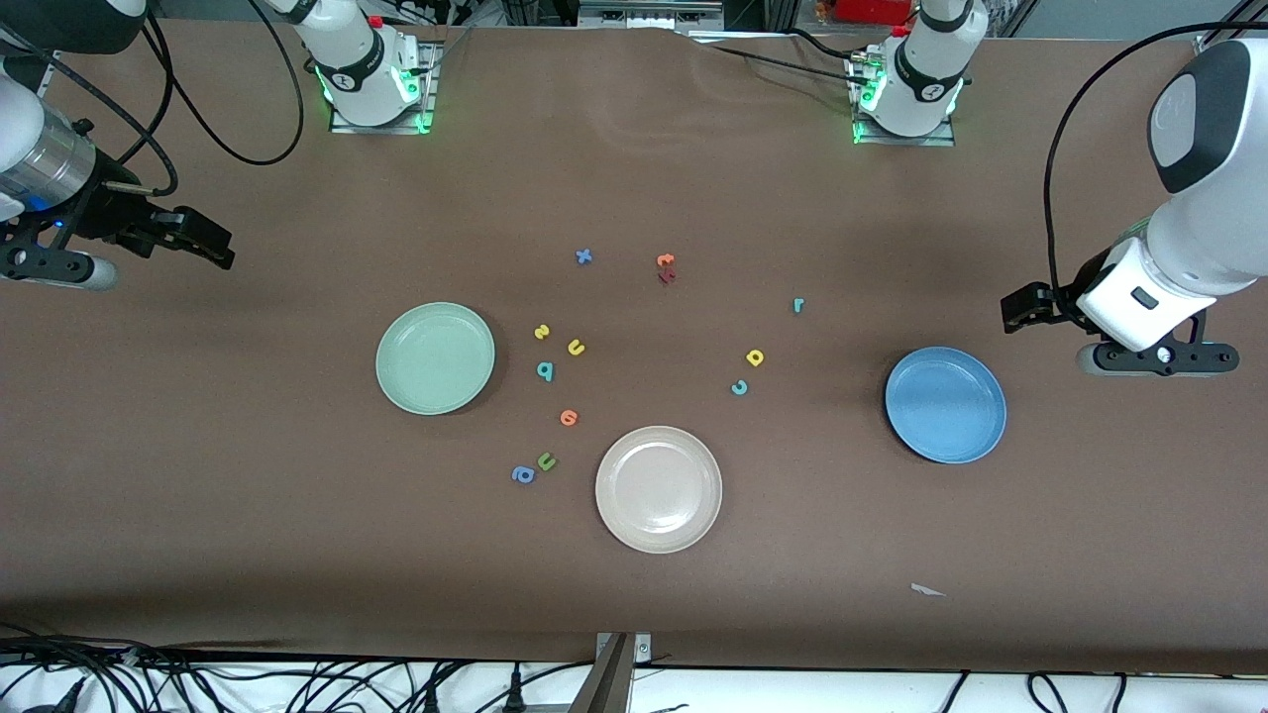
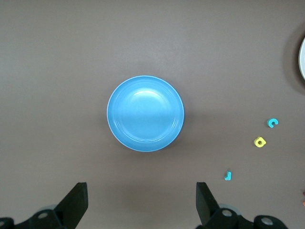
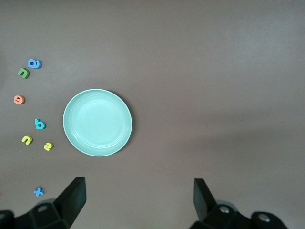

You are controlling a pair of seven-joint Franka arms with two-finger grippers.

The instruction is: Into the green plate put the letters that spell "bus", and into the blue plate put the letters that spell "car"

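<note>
Grippers both raised, jaws spread wide, nothing held. Left gripper over bare table at the left arm's end, beside the blue plate; plate well apart from its fingertips, empty. Right gripper over bare table at the right arm's end; green plate well apart from it, empty.

"bus" letters on the table just beside the green plate, toward the table's middle: yellow "s", yellow "u", teal "b". None touching the plate. Same three seen past the plate in the right wrist view.

"car" letters between table middle and blue plate: teal "r", yellow "a", teal "c". "a" and "c" near each other; "r" farther from the front camera. All well apart from the left gripper.

Others: beige-white plate nearest the front camera; orange letter, olive-green "u" close beside blue "a"; blue "x"; orange and dark-red pair.
</note>
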